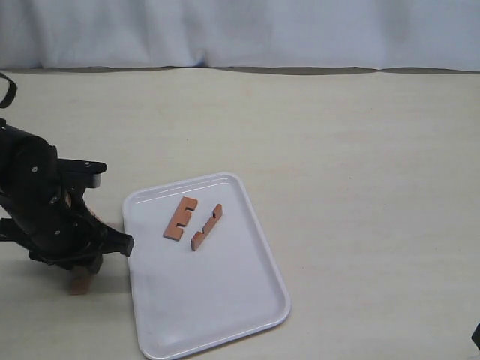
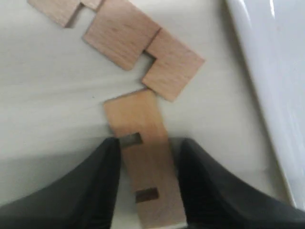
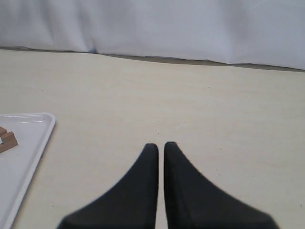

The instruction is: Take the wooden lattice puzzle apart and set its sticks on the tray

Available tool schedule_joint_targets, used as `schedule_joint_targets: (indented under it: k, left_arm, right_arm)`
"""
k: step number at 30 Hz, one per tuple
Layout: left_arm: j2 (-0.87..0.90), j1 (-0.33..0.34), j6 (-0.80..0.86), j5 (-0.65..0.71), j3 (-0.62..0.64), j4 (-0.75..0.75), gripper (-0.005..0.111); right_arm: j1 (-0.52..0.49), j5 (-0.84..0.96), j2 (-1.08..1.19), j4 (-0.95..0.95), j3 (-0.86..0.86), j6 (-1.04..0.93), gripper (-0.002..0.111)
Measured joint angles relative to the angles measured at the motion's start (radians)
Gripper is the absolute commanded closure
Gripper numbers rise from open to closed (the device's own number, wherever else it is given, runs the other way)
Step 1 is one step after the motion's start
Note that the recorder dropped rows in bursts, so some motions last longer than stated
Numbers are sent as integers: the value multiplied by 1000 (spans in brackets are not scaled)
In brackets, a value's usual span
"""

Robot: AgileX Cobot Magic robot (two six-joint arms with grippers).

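Beside the tray [image 1: 210,300], on its outer side, the left claw [image 1: 81,264] is down at the table in the exterior view, with a bit of wood [image 1: 79,285] showing under it. Two sticks [image 1: 180,218] already lie on the tray, well apart from the claw.

Between the claw's fingers in the left wrist view lies a third stick [image 2: 143,162], the fingers narrow and close on both sides; whether they already pinch it I cannot tell. Just beyond the fingertips a fourth stick [image 2: 124,43] lies flat on the table.

In the right wrist view the right claw [image 3: 160,145] is nearly closed and empty, off to one side of the tray.

Judging by this, the puzzle is apart. Next comes a firm pinch, a lift and a short carry over the rim.
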Motion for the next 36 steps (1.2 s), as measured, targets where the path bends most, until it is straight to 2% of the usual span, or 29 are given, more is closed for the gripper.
schedule_joint_targets:
  k: [2, 3, 11, 16, 19, 22, 29, 32, 36]
  left_arm:
    - [-6, 0, -5, -17, 9, 7, 103]
    - [-6, 0, -6, -20, 10, 9, 107]
    - [-17, 0, -4, 7, 10, 39, 107]
    - [-107, -2, 35, 56, -6, 0, 107]
    - [-155, -42, 106, 31, -41, -98, 107]
    - [-162, -117, 134, -27, -72, -149, 107]
    - [-34, -265, 126, -80, -167, -166, 107]
    - [37, -296, 123, -53, -211, -166, 107]
    - [94, -305, 125, -37, -248, -166, 107]
  right_arm:
    - [0, 0, 0, 0, 0, 0, 104]
    - [0, 0, 0, 0, 0, 0, 104]
    - [0, 0, 0, 0, 0, 0, 104]
    - [0, 0, 0, 0, 0, 0, 104]
    - [0, 0, 0, 0, 0, 0, 104]
    - [0, 0, 0, 0, 0, 0, 104]
    - [0, 2, 0, 0, 0, 0, 104]
    - [0, 2, 0, 0, 0, 0, 104]
    - [0, 2, 0, 0, 0, 0, 104]
